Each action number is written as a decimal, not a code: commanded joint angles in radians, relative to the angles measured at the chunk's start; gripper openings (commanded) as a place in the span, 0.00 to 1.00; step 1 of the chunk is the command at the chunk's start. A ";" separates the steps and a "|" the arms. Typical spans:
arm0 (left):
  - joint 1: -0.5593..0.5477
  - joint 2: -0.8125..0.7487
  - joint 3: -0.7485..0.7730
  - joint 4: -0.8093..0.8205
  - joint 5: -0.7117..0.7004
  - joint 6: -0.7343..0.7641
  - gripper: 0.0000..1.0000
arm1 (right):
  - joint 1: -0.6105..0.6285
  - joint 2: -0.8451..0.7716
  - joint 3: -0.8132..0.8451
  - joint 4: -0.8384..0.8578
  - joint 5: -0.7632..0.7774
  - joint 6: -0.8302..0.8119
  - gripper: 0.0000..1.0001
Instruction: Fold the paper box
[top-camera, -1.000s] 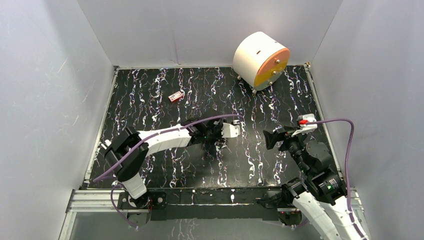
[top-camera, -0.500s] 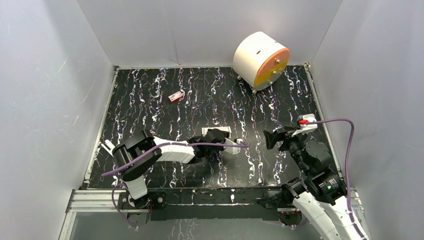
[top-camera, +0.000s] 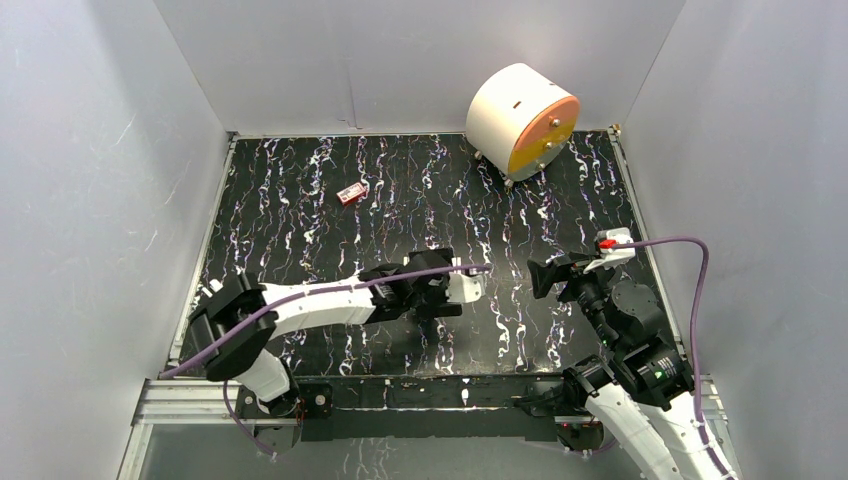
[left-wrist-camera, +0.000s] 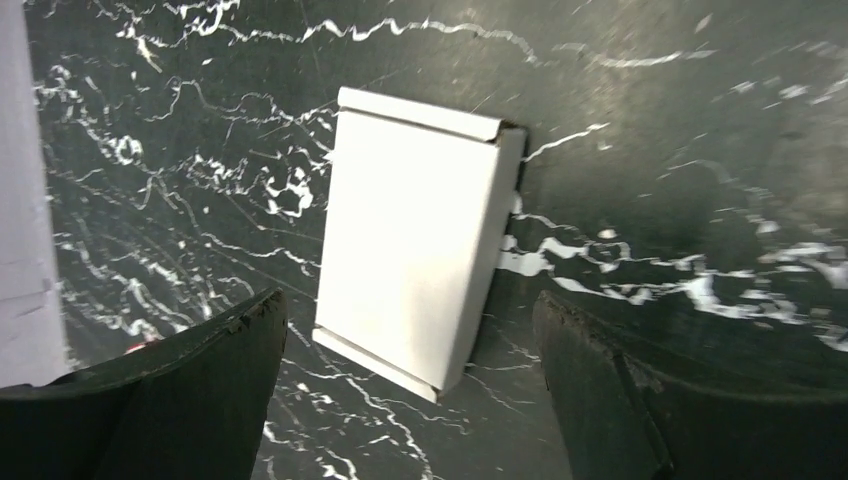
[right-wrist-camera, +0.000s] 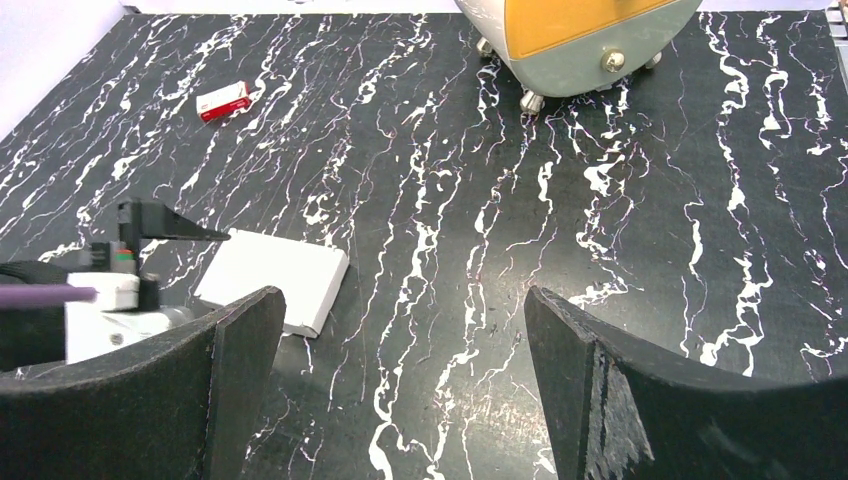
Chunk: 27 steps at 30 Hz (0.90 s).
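The paper box (left-wrist-camera: 415, 240) is a small closed white cardboard box lying flat on the black marbled table (left-wrist-camera: 680, 150). My left gripper (left-wrist-camera: 408, 305) hovers over its near end, open, with one dark finger on either side and neither touching it. In the right wrist view the paper box (right-wrist-camera: 275, 275) lies just right of the left wrist. In the top view my left gripper (top-camera: 432, 285) covers the box. My right gripper (right-wrist-camera: 400, 300) stands wide open and empty over bare table, to the right of the box (top-camera: 540, 272).
A big white cylinder with an orange face (top-camera: 522, 120) stands on small feet at the back right. A tiny red item (top-camera: 351, 193) lies at the back left of centre. White walls enclose the table on three sides.
The left gripper has opened and let go of the paper box, which now lies flat on the table. The left arm swung nearer, then shifted. The right arm has not moved.
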 joint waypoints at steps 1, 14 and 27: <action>-0.008 -0.103 0.071 -0.172 0.154 -0.194 0.91 | 0.000 0.006 0.030 0.022 0.021 0.006 0.98; 0.288 -0.247 0.094 -0.135 0.169 -0.665 0.97 | 0.000 0.002 0.050 -0.007 0.083 0.013 0.98; 0.705 -0.713 -0.096 -0.187 0.161 -1.083 0.98 | 0.000 -0.015 0.127 -0.087 0.244 -0.035 0.98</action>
